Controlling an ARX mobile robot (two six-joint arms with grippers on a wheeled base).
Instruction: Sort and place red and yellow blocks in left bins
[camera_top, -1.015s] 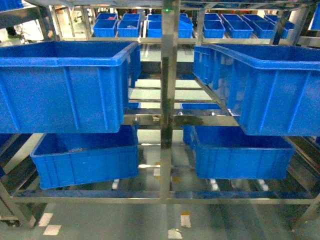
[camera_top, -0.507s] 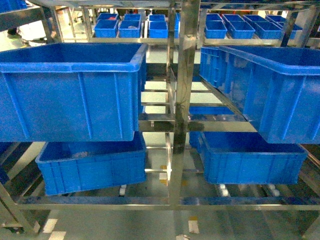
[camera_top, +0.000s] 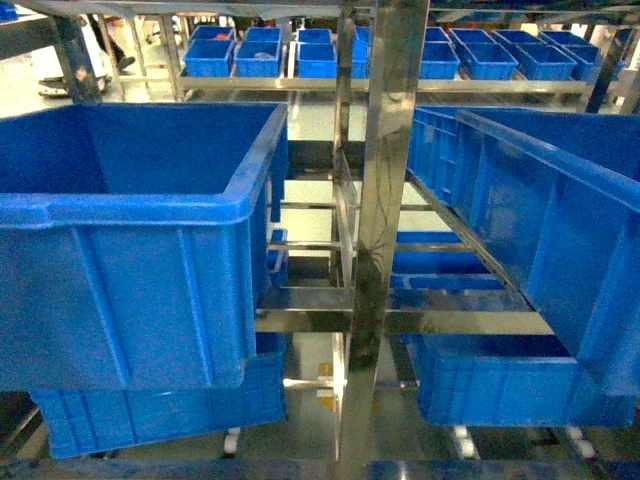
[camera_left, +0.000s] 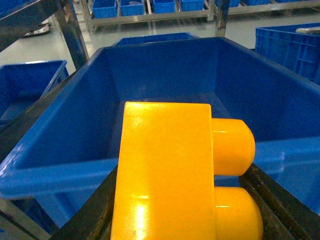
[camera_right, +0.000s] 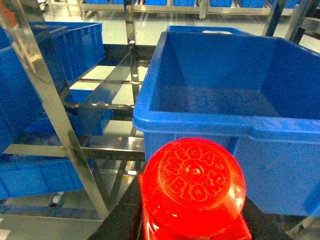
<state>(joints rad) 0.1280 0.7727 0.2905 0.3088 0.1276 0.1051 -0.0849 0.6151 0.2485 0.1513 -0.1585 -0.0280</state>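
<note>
The orange-yellow block (camera_left: 165, 170) fills the left wrist view, its two round studs pointing right. My left gripper (camera_left: 182, 205) is shut on it, black fingers (camera_left: 95, 212) pressing both sides. Just beyond it stands a deep blue left bin (camera_left: 60, 170), its inside bare. This bin (camera_top: 130, 210) takes up the upper left of the head view, with a lower left bin (camera_top: 150, 410) beneath it. In the right wrist view my right gripper (camera_right: 192, 220) is shut on the red block (camera_right: 195, 190), stud facing the camera. Neither gripper shows in the head view.
A steel rack post (camera_top: 385, 200) stands upright in the middle, with crossbars behind it. Right-hand blue crates (camera_top: 540, 220) sit on the upper and lower shelves; one (camera_right: 200, 125) lies just beyond the red block. Small blue crates (camera_top: 300, 55) line far shelves.
The head view has closed in on the rack. The bins look larger and the upper left bin has dropped lower in view. The steel post has shifted right.
</note>
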